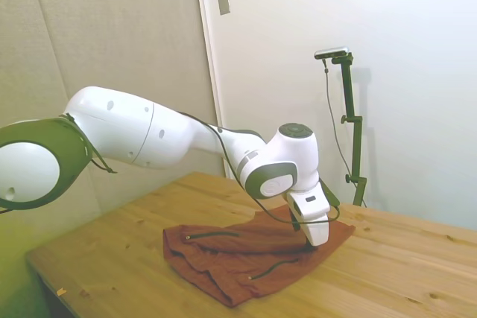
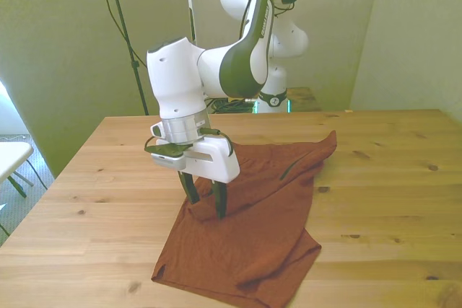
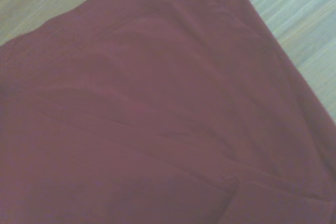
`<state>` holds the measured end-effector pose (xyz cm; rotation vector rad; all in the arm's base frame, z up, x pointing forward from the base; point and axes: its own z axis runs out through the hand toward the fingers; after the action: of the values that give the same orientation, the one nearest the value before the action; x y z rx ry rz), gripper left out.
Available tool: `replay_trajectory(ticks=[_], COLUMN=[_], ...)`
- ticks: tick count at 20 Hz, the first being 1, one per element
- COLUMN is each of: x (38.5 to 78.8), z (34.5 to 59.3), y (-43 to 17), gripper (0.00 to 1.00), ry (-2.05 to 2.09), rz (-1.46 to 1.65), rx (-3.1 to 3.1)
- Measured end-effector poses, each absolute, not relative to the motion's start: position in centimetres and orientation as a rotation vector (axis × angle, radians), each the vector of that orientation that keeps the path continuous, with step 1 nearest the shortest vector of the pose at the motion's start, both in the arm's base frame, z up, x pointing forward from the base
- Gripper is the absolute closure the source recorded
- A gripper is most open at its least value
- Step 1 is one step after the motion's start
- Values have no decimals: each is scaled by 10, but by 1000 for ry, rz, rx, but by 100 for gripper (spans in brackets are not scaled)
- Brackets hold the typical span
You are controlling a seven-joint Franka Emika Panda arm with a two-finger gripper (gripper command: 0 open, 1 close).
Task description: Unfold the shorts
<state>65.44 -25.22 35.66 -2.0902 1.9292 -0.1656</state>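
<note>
The claw (image 2: pixel 205 203) is standing with its fingers apart, tips touching the shorts (image 2: pixel 253 229). The rust-red cloth is lying on the table (image 2: pixel 390 200), stretching diagonally under the claw, from behind it toward the front view's right to the near edge.

wooden table (image 1: pixel 402 273) | pale walls (image 1: pixel 417 50) | grey wall plate (image 1: pixel 223 1)
</note>
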Motion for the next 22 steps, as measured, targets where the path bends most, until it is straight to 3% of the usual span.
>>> replay_trajectory(ticks=[12,22], x=[659,698], z=[356,423], y=[-246,-170], gripper=[100,100], ry=[1916,1754], rz=[-155,-203], rx=[-2084,-2123])
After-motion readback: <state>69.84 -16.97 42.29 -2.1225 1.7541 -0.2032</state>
